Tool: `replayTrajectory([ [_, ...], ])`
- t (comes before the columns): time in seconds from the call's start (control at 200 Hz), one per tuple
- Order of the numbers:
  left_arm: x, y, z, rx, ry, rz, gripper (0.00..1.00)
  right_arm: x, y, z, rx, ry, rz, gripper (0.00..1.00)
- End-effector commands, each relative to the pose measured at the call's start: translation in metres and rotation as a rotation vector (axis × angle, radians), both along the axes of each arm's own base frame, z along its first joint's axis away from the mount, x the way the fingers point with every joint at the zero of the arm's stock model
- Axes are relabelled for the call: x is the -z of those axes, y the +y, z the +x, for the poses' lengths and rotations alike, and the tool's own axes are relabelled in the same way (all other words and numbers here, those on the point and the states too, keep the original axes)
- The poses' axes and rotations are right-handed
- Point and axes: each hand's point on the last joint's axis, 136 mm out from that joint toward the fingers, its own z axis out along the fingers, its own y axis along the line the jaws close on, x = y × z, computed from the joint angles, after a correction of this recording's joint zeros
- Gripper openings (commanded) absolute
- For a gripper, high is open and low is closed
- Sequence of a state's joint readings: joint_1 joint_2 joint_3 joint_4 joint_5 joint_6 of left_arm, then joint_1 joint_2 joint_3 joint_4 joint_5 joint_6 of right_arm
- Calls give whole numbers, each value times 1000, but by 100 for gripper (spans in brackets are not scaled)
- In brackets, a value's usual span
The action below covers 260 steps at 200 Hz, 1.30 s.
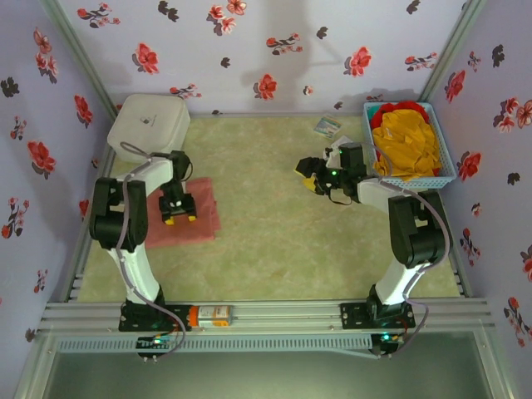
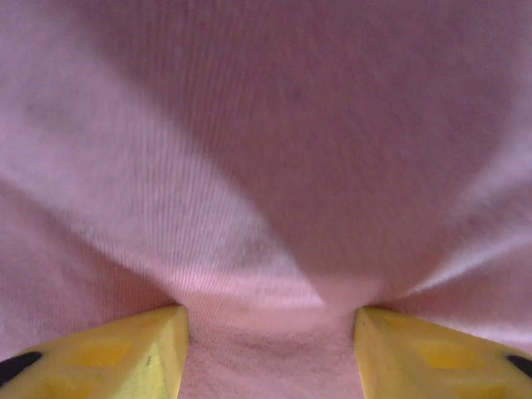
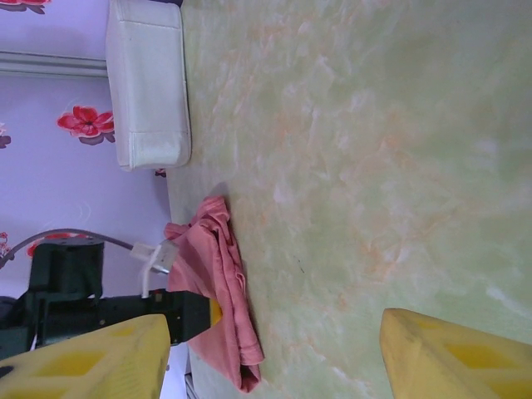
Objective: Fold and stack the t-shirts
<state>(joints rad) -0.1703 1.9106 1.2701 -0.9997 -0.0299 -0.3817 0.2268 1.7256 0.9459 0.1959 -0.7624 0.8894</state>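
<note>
**Markings.** The white box [image 1: 150, 125] carries a small dark mark on its lid, too small to read. A small printed card [image 1: 327, 126] lies on the green mat [image 1: 274, 241] near the far wall, and its print cannot be read. An orange-labelled unit [image 1: 212, 314] sits on the front rail between the arm bases. Its label is also too small to read.

**Task items.** The salmon-pink t-shirt [image 1: 198, 218] lies folded flat on the left part of the mat, in front of the white box and close to the left edge. A yellow-orange t-shirt [image 1: 407, 148] and a red t-shirt [image 1: 405, 109] are heaped in the blue basket [image 1: 413, 179] at the far right corner.

**Left gripper.** The left gripper [image 2: 270, 349] is down on the pink t-shirt. Its jaws stand apart, and the yellow fingertips [image 2: 125, 353] rest against ribbed cloth that spreads flat between them.

**Right gripper.** The right gripper [image 3: 274, 332] is held above bare mat, just left of the basket. Its jaws stand wide apart with nothing between them.

**Edges and clearance.**
- The white box occupies the far left corner, against the walls.
- The basket sits against the right wall.
- The pink t-shirt's right edge ends well short of the mat's centre.
- The centre and near portions of the mat form open working room between the two arms.
</note>
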Motion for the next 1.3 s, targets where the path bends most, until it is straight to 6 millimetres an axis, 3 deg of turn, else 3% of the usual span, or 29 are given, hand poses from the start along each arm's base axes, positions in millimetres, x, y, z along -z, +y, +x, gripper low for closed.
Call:
replayTrajectory([
  [0.0, 1, 20, -2, 62, 47, 107, 56, 9, -3, -4, -6, -1, -13, 68],
  [0.415, 11, 80, 10, 73, 160, 209, 55, 10, -5, -10, -19, -1, -36, 68],
  [0.595, 12, 94, 22, 60, 143, 215, 54, 10, -6, -13, -29, 1, -50, 68],
  [0.77, 7, 92, 35, 81, 75, 212, 53, 11, -7, -14, -29, 3, -57, 68],
  [0.97, -12, 88, 49, 108, -17, 237, 53, 9, -7, -13, -28, 3, -53, 67],
  [1.295, -84, 52, 51, 165, -205, 209, 55, 3, -9, -14, -32, -9, -76, 68],
])
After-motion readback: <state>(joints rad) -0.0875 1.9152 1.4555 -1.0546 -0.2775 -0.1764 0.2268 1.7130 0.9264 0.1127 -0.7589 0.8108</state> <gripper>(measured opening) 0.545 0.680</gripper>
